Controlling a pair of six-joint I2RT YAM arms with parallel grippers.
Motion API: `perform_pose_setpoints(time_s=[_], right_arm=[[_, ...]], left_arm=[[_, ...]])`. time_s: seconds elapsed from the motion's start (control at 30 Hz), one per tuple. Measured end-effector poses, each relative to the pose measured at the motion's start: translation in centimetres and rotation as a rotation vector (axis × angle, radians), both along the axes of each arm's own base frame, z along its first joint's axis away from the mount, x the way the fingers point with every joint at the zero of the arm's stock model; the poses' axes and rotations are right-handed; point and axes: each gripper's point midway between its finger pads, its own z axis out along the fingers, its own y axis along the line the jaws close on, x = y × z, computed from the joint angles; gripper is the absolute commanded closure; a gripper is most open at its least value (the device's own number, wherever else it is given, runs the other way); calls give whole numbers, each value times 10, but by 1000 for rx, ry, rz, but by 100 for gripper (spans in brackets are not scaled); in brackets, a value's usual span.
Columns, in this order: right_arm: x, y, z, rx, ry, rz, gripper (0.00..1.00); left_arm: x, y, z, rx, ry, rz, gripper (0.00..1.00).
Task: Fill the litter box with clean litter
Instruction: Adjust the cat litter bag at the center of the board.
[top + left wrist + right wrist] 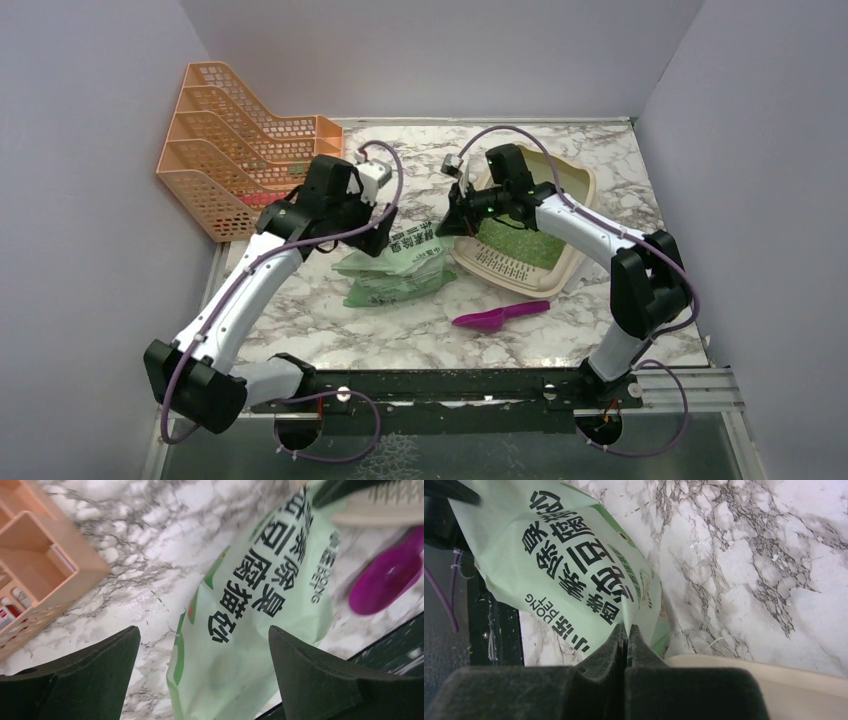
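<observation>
- My left fingers point(381, 236) are spread wide apart and hold nothing. They hang over the far end of the litter bag point(250, 605).
- My right fingers point(626, 636) are pressed tight together. Their tips sit right at the edge of the litter bag, on the side next to the litter box point(583, 190). I cannot tell if a bit of the bag is pinched between them.
- The litter bag is soft and light green, with big dark letters on it. It lies on the marble worktop point(400, 335) between my two arms.
- The litter box is beige. It sits on the worktop just to the right of the bag, under my right arm. Its end with the slots points to the near side.
- Some green litter point(520, 240) lies inside the litter box.
- A pink-purple scoop point(498, 317) lies flat on the worktop, near the slotted end of the box.
- An orange rack point(230, 150) stands in the far left corner by the wall, well apart from the litter box.
</observation>
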Motion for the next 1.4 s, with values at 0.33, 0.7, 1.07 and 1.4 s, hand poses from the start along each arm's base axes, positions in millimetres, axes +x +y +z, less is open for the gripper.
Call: perform_pose_setpoints(time_s=[0.33,0.7,1.07,1.4], right_arm=[[5,-4,-3,3,70,-74,99],[5,-6,-3,10,85,-104,99],[1,-7,-1,12,91,-111,99],[1,-10,0,4,87,-130,99]], left_arm=[[-27,12,71,-353,6,474,2],[-84,31,79,-822,147,894,9],[-55,16,25,-1008,318,1134,11],[-18,12,17,-1060,284,1220,31]])
